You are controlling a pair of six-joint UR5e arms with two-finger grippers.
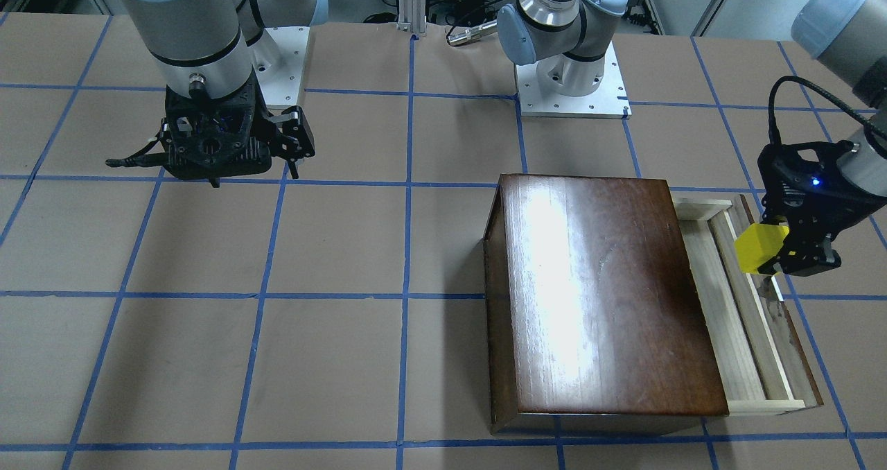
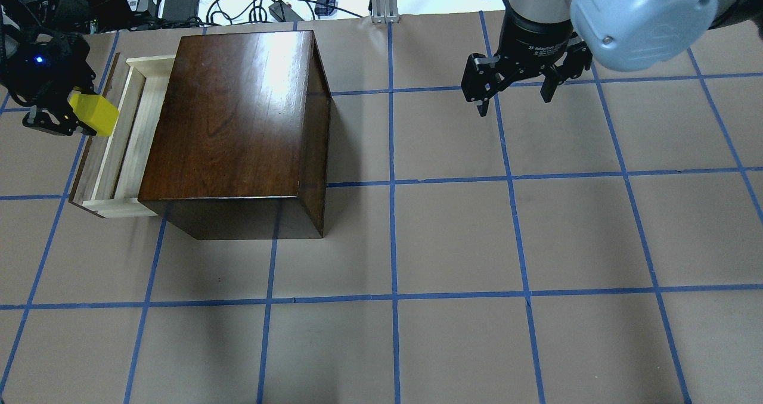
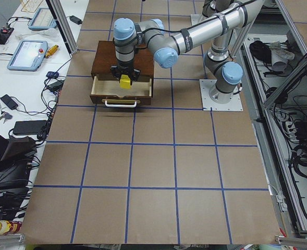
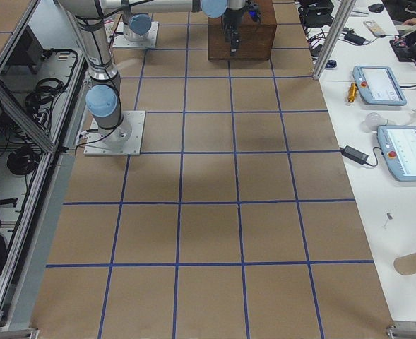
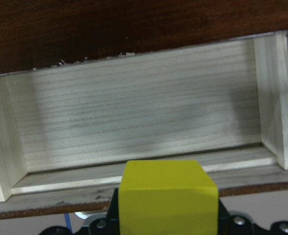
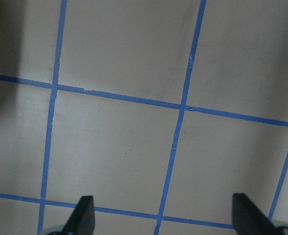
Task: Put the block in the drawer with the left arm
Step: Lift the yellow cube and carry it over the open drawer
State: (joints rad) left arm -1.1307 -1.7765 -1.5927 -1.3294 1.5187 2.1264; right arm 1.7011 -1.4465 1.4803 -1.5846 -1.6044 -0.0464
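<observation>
Above the open drawer (image 5: 134,122), the block (image 5: 168,196), judged light and rigid, was clamped by opposite flat faces in the left gripper (image 1: 776,251).

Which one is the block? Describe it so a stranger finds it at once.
Find the big dark-brown wooden cabinet, then its pale drawer pulled open at the side. Above the drawer's front edge, the left gripper holds the block: a small cube, the only bright yellow thing near it.

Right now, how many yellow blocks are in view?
1. The block is held by the left gripper over the open drawer; the cabinet could hide others.
</observation>
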